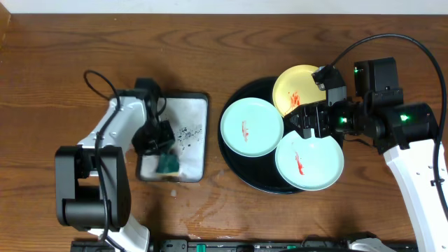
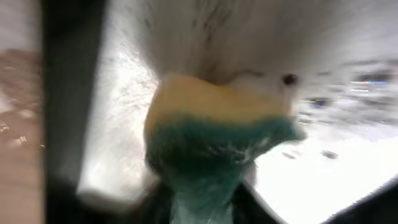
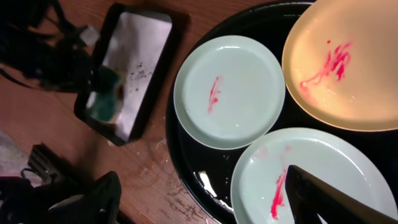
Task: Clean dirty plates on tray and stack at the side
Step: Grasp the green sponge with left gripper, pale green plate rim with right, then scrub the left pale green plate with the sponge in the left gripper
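Observation:
The black tray holds three plates, each with a red smear. They are a yellow plate at the back, a mint plate on the left and a mint plate at the front right. My right gripper is open and empty above the tray, between the plates. In the right wrist view its jaws span the tray's rim and the near mint plate. The left mint plate and the yellow plate show there too. My left gripper is partly open over a green and yellow sponge.
A grey rectangular tray with dark specks lies left of the black tray. The sponge sits at its near end under my left gripper. It shows in the right wrist view. Wood table all round; black rail along the front edge.

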You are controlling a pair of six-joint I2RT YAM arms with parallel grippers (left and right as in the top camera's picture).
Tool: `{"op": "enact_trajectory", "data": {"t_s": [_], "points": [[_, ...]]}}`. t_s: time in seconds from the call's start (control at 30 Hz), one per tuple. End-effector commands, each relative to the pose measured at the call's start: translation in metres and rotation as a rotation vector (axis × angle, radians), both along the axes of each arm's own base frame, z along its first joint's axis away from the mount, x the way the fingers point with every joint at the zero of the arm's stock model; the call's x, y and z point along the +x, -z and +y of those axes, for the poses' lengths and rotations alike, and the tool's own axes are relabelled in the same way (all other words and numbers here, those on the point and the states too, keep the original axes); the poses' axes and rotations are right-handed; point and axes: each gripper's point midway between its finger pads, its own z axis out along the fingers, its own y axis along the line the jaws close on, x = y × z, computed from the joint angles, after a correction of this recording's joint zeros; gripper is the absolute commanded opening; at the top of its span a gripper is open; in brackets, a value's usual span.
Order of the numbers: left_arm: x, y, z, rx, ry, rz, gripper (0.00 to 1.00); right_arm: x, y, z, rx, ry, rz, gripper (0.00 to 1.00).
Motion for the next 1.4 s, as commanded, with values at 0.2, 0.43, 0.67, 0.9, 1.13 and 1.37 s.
{"op": "enact_trajectory", "data": {"t_s": [0.2, 0.43, 0.67, 0.9, 1.13, 1.37], "points": [[-0.005, -0.016, 0.002, 0.017, 0.03, 0.015, 0.62, -0.006, 0.005, -0.003, -0.034, 0.006, 0.03, 0.83], [-0.009, 0.019, -0.012, 0.015, 0.088, -0.03, 0.55, -0.015, 0.01, -0.004, -0.037, 0.019, 0.083, 0.82], [0.005, 0.039, -0.028, 0.022, 0.232, -0.15, 0.31, -0.019, 0.02, -0.004, -0.032, 0.044, 0.13, 0.8], [0.008, 0.036, -0.029, 0.021, 0.228, -0.158, 0.07, -0.02, 0.047, -0.008, -0.054, 0.058, 0.158, 0.7], [0.02, -0.019, -0.044, -0.057, 0.217, -0.205, 0.07, 0.004, 0.089, 0.0, -0.085, 0.096, 0.12, 0.63], [0.03, -0.087, -0.071, -0.218, 0.227, -0.388, 0.07, 0.04, 0.143, 0.002, -0.214, 0.142, 0.213, 0.63]]}}
